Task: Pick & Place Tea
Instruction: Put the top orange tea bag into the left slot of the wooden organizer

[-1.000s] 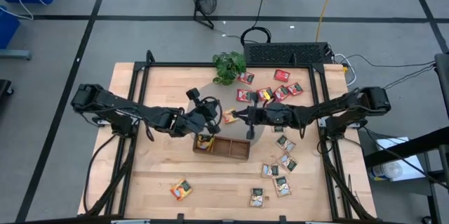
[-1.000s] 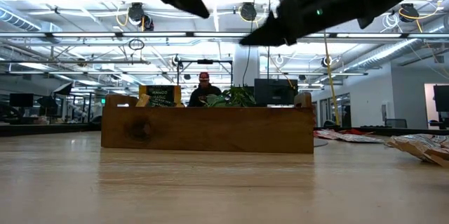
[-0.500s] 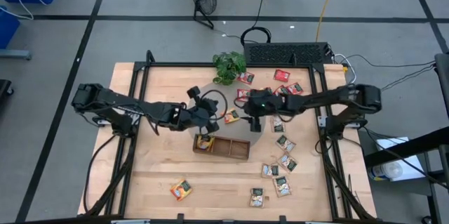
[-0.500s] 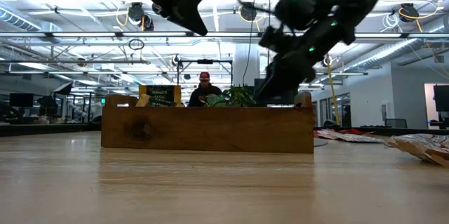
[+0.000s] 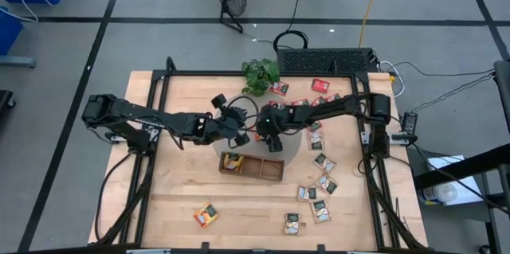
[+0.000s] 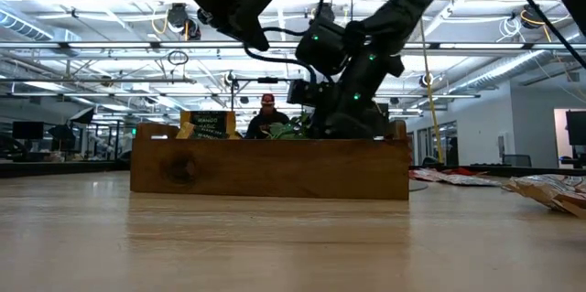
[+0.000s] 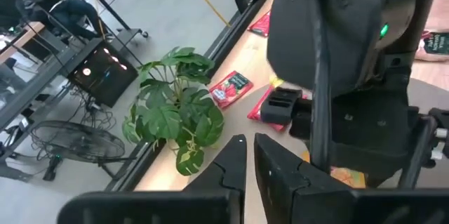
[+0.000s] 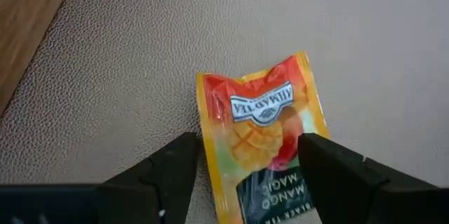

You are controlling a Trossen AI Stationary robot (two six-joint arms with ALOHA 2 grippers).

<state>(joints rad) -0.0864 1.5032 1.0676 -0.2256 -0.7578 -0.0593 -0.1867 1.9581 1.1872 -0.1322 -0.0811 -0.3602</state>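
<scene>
High view: we look straight down on a pale planked wooden table (image 5: 183, 198) with a black frame, standing on a grey floor crossed by dark lines. Both dark arms meet just above the centre, over a round grey mat (image 5: 292, 144). The long wooden tray (image 5: 263, 168) lies at six o'clock from them, an orange-yellow packet showing in its nine o'clock end. Small flat square tea packets (image 5: 320, 184) scatter from one o'clock to five o'clock, with one orange packet (image 5: 205, 215) alone at seven o'clock. A leafy green potted plant (image 5: 260, 75) stands at twelve.

Low view: we see the tray's smooth brown side wall (image 6: 270, 168) across grained tabletop, and behind it a hall of ceiling pipes and lamps. A person (image 6: 265, 114) sits far back.

Left wrist view: the left gripper (image 7: 250, 159) shows its two dark fingers nearly together, only a thin slit between, holding nothing. Glossy red packets (image 7: 231, 88) lie beside the plant.

Right wrist view: the right gripper (image 8: 245, 164) stands spread wide, one finger on each side of a crinkled orange-yellow mango tea packet (image 8: 261, 134) lying flat on the pebbled grey mat; we cannot tell whether the pads touch it.
</scene>
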